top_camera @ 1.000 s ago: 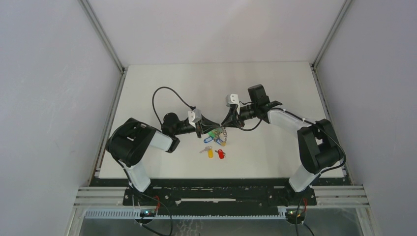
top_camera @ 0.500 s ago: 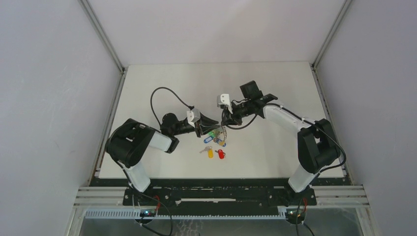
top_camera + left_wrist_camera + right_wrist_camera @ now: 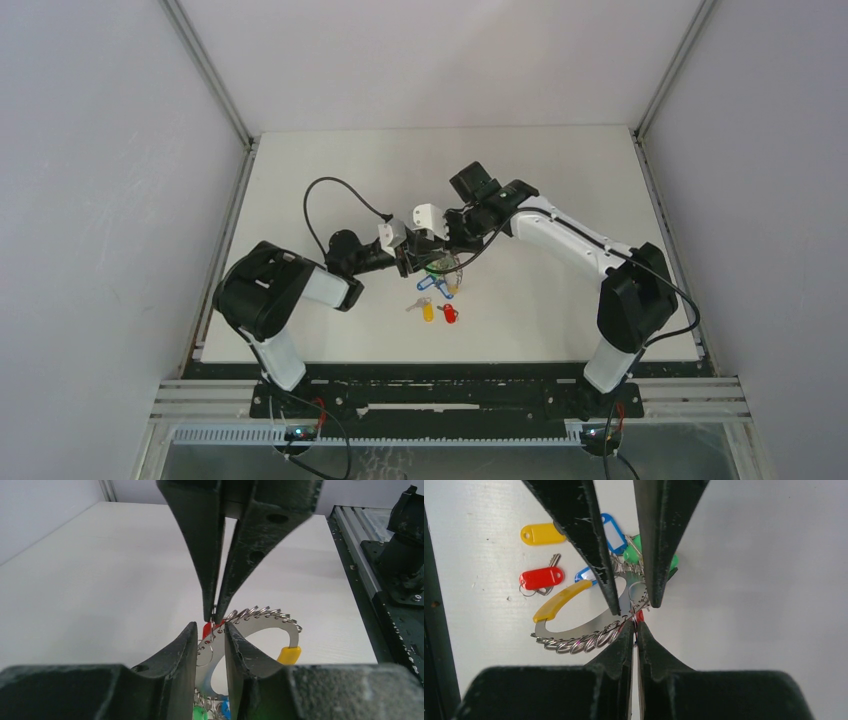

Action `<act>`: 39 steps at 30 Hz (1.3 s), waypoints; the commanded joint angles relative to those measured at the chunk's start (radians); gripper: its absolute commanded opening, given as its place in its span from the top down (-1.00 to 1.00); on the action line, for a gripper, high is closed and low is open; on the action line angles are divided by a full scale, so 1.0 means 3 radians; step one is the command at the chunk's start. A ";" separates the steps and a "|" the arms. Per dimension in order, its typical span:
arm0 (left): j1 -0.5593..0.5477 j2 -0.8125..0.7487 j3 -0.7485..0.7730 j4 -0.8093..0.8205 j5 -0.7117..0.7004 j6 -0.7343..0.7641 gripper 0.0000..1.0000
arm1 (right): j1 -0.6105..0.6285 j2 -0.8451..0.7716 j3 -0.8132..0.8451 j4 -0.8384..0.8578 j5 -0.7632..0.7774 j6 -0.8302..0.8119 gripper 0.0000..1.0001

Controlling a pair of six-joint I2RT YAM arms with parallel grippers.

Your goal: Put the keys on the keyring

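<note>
In the middle of the overhead view, on the near half of the white bench, the two arms are meeting tip to tip over the keyring. The left claw is reaching in from the left with its fingers a narrow gap apart. It is straddling the keyring's flat silver plate and its row of small rings rather than clamping them. The right claw is coming in from the upper right with its fingers pressed tightly together. In the left wrist view its tips are pointing straight down into the gap between the left fingers. A thin wire loop and a speck of red are sitting right at those tips, but I cannot tell whether the claw is actually pinching either. In the right wrist view the keyring is lying left of centre, and its yellow band is curving up toward the right. The green tag and blue tag are bunching between the left fingers near the top. The red key is lying flat on the bench at the left of that view, just beside the yellow band. The yellow key is lying above it at the upper left. Neither key is touching a claw.
</note>
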 commanded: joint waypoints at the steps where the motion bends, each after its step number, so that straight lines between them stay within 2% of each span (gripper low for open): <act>1: 0.0005 -0.0055 -0.0037 0.0191 -0.0069 0.0050 0.41 | 0.0084 -0.0024 0.0194 -0.0114 0.0234 -0.0093 1.00; 21: -0.0034 0.0164 0.0114 0.0191 0.0049 -0.0005 0.50 | 0.0173 0.0023 0.0278 -0.0086 0.0151 -0.0094 1.00; 27: -0.0057 0.0220 0.0145 0.0190 0.0046 -0.0008 0.62 | 0.0176 0.0015 0.0278 -0.0053 0.0073 -0.0074 1.00; 39: -0.0118 0.0242 0.0213 0.0190 0.0065 -0.0037 0.71 | 0.0176 0.0038 0.0265 -0.0016 -0.0043 -0.0054 1.00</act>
